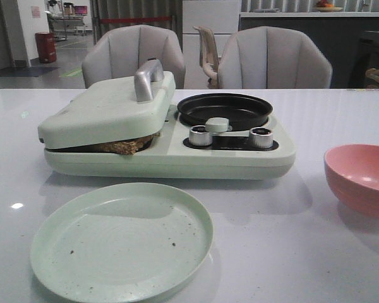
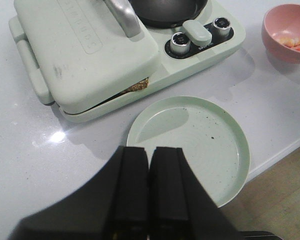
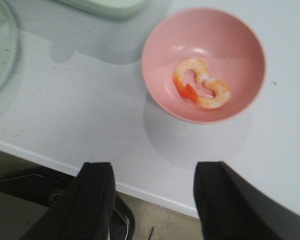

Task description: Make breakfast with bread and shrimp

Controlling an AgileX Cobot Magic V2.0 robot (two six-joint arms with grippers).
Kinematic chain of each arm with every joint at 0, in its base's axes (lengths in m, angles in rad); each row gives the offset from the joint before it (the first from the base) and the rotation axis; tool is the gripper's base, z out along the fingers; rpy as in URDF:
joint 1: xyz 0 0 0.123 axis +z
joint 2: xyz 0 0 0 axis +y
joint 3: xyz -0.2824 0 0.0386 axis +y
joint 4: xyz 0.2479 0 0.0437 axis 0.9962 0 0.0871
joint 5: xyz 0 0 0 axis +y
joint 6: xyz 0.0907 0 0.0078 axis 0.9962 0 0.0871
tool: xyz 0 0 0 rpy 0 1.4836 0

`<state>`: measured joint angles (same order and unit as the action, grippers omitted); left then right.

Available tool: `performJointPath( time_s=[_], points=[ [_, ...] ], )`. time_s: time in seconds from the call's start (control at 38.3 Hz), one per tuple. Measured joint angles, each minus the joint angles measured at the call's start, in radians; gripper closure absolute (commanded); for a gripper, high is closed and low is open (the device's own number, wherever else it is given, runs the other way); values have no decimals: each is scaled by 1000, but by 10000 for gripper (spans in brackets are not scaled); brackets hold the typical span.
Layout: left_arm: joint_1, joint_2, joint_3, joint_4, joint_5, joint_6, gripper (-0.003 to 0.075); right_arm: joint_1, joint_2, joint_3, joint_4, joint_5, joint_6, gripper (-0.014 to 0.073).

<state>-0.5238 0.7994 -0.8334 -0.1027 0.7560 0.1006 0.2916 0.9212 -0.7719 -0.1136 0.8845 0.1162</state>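
The bread (image 1: 127, 146) is pressed under the nearly shut lid (image 1: 107, 108) of the pale green breakfast maker, only its brown edge (image 2: 136, 86) sticking out. Curled orange and white shrimp (image 3: 200, 84) lie in the pink bowl (image 3: 240, 40), which sits at the right (image 1: 360, 180). My left gripper (image 2: 149, 155) is shut and empty, held above the table's near edge beside the green plate (image 2: 200, 135). My right gripper (image 3: 152, 172) is open and empty, over the table's near edge, short of the bowl. Neither gripper shows in the front view.
A black frying pan (image 1: 225, 108) sits on the maker's right half, with two metal knobs (image 1: 200, 136) and a lever in front. An empty green plate (image 1: 121, 240) lies before the maker. Two grey chairs (image 1: 275, 60) stand behind the table.
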Motion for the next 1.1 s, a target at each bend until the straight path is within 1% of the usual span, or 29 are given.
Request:
performJointPath(
  time_s=[0.21, 0.42, 0.6, 0.76, 0.97, 1.02, 1.1],
  points=[
    [0, 0, 0, -1, 0, 0, 620, -194, 158, -46, -4, 3, 4, 132],
    [0, 0, 2, -3, -1, 0, 620, -326, 343, -102, -6, -56, 4, 132],
    [0, 0, 2, -4, -1, 0, 620, -336, 554, -197, -6, -143, -2, 132],
    [0, 0, 2, -4, -2, 0, 620, -336, 706, -273, -6, -185, -6, 132],
    [0, 0, 2, -4, -2, 0, 620, -336, 804, -304, -28, -215, -12, 134],
    [0, 0, 2, -4, -2, 0, 620, -336, 814, -304, -37, -217, -12, 173],
    [0, 0, 2, -4, -2, 0, 620, -336, 831, -304, -48, -217, -12, 274]
  ],
)
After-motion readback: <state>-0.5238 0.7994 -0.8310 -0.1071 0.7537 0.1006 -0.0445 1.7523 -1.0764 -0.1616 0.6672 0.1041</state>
